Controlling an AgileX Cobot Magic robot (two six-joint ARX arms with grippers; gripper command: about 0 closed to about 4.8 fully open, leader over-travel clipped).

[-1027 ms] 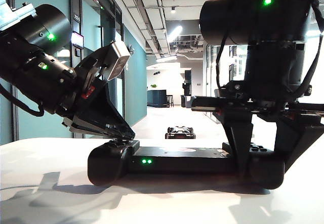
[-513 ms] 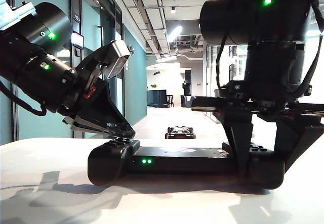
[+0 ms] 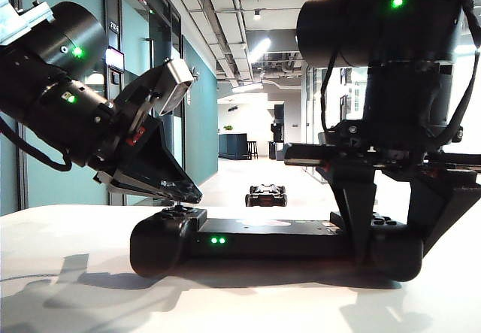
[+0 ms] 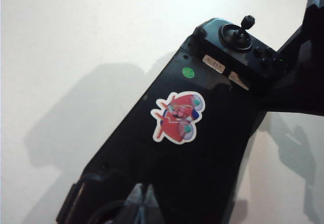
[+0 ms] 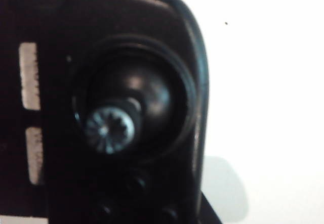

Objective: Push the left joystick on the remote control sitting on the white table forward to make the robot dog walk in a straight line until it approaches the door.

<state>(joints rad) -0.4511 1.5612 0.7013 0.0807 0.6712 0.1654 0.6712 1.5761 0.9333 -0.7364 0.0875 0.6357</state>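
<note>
The black remote control point(image 3: 263, 237) lies on the white table point(image 3: 68, 288), its twin green lights point(image 3: 217, 240) facing the exterior camera. The left joystick point(image 3: 178, 207) stands on its left half. My left gripper point(image 3: 194, 195) is shut and empty, tilted down, its tips just above and beside that stick's cap. In the left wrist view the closed tips point(image 4: 144, 199) hover over the dark controller body point(image 4: 202, 148). My right gripper point(image 3: 391, 244) straddles the right handle and is shut on it. The robot dog point(image 3: 267, 195) lies low far down the corridor.
The other thumbstick point(image 5: 109, 125) fills the right wrist view and also shows in the left wrist view point(image 4: 246, 23). A red sticker point(image 4: 178, 116) marks the controller's middle. Teal walls with doors point(image 3: 150, 85) line the corridor's left side.
My left gripper's tips have lifted slightly off the left joystick, so its cap now shows below them. The robot dog looks about the same size, in the same spot down the corridor. The right arm is still.
</note>
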